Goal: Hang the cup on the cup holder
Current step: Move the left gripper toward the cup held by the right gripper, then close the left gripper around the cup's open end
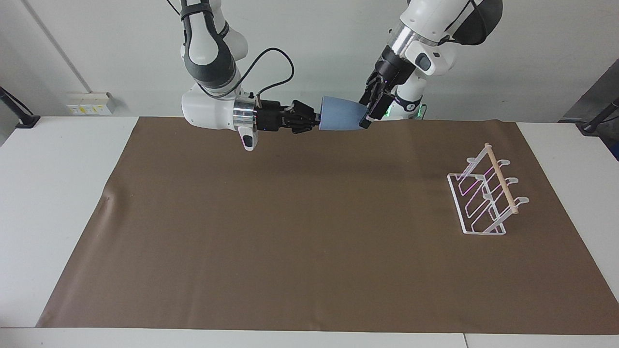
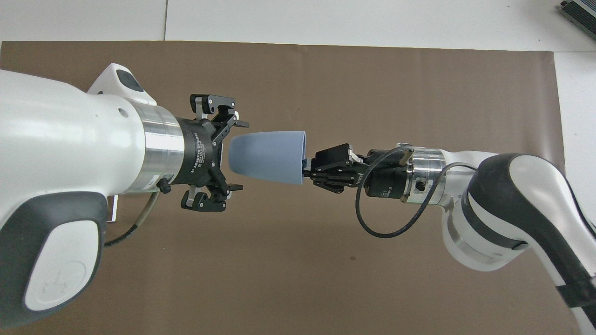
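High above the mat, my right gripper (image 2: 305,168) pinches the rim of the light-blue cup (image 2: 267,156), held sideways; my left gripper (image 2: 235,156), jaws spread, brackets its base.

1. Our right arm reaches out level, wrist horizontal, its tool (image 2: 305,168) pinched tight on the cup (image 2: 267,156) rim.
2. Our left arm angles down from high up; its tool (image 2: 235,156) stands spread wide around the cup's base, fingertips (image 2: 242,124) either side.
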Motion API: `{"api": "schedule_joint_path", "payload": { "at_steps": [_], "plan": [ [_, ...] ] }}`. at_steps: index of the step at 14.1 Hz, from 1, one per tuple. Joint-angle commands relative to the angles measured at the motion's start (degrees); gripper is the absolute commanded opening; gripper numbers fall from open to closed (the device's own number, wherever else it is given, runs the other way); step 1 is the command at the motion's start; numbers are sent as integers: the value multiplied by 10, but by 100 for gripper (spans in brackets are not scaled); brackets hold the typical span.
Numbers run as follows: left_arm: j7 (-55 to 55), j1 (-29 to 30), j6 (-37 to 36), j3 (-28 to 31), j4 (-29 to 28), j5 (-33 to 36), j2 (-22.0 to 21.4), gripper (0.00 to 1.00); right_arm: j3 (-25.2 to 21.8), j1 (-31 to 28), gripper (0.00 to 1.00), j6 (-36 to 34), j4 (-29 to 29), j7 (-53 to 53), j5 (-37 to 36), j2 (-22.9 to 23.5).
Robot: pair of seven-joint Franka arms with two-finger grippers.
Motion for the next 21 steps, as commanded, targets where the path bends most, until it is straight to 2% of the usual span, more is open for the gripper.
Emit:
{"api": "schedule_joint_path", "payload": {
  "at_steps": [1, 9, 18, 20, 21],
  "plan": [
    [-23, -8, 8, 3, 16, -5, 16, 100, 0, 1, 0, 8, -13, 10, 15, -15],
    [-105, -32, 79, -1, 6, -3, 18, 100, 0, 1, 0, 8, -13, 11, 15, -15],
    [-105, -34, 85, -1, -15, -2, 14, 100, 0, -1, 0, 3, -13, 11, 15, -15],
    [-94, -34, 88, -2, -15, -2, 14, 25, 0, -1, 0, 2, -13, 10, 15, -15],
    [-93, -33, 88, -2, -13, -5, 15, 0, 0, -1, 0, 2, -13, 10, 15, -15]
  ]
}}
